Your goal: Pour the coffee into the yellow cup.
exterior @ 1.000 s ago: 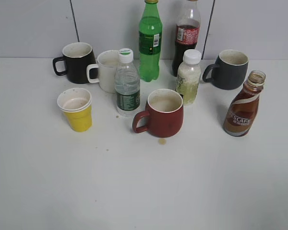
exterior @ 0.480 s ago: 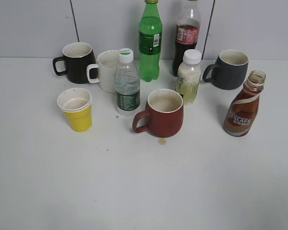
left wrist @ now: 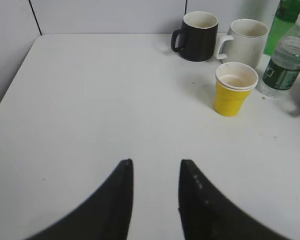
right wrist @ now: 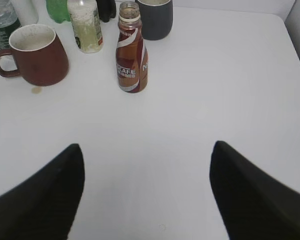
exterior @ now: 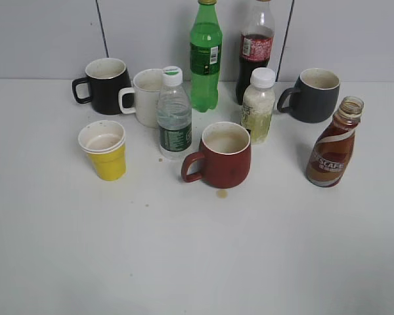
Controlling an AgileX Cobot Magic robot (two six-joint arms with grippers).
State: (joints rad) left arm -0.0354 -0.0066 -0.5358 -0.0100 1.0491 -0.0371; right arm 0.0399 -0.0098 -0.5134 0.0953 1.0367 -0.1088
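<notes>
The coffee bottle (exterior: 333,144) stands upright and uncapped at the right of the table; it also shows in the right wrist view (right wrist: 131,50). The yellow cup (exterior: 105,151) stands at the left, white inside; it also shows in the left wrist view (left wrist: 234,90). My right gripper (right wrist: 147,150) is wide open and empty, well short of the coffee bottle. My left gripper (left wrist: 155,162) is open with a narrower gap and empty, short and left of the yellow cup. Neither gripper shows in the exterior view.
Between them stand a red mug (exterior: 222,156), a water bottle (exterior: 174,115), a white-capped bottle (exterior: 257,106), a white mug (exterior: 144,97), a black mug (exterior: 104,85), a dark grey mug (exterior: 313,95), a green bottle (exterior: 205,56) and a cola bottle (exterior: 256,49). A small brown spill (exterior: 221,193) lies before the red mug.
</notes>
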